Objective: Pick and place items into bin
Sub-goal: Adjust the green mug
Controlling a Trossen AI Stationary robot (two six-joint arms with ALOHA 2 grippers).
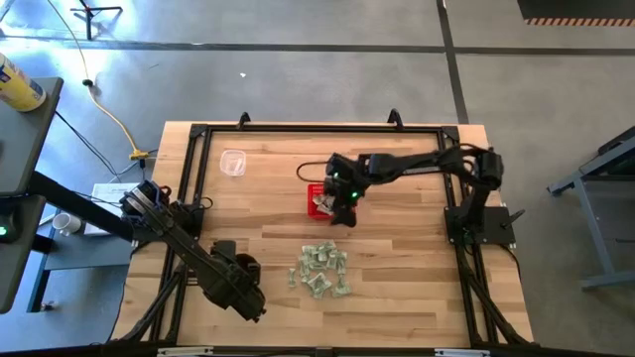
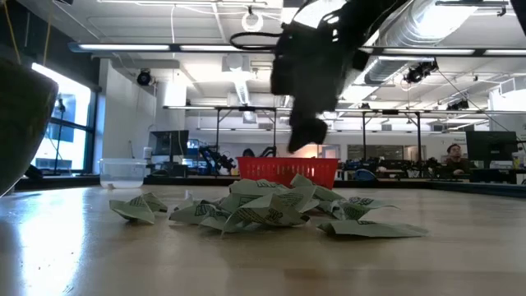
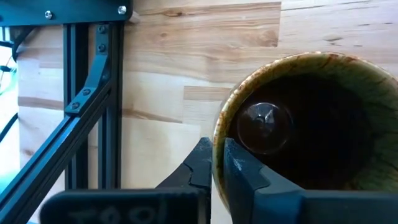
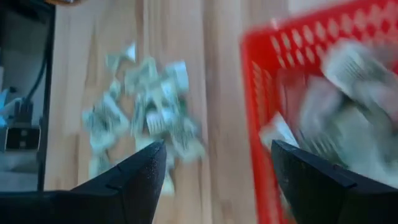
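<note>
**Bin partly filled, pile remaining**

I'm parking the left gripper (image 3: 214, 177), clamped on a brown mug (image 3: 311, 118) rim. Packets (image 1: 319, 270) are waiting mid-bench. Right gripper (image 4: 211, 180), fingers apart and empty, is hovering beside the red basket (image 1: 319, 201), already holding some.

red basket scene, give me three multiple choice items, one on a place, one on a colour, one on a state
1. Where is the right claw?
A. over the red basket
B. by the clear cup
C. off the table

2. What colour are the loose packets?
A. blue
B. pale green and white
C. black

3. How is the left claw?
A. wide open
B. holding a packet
C. shut on the rim of the brown mug

Answers: 1 A, the high view shows it above the basket's edge. 2 B, seen in the pile. 3 C, the left wrist view shows fingers pinching the rim.
</note>
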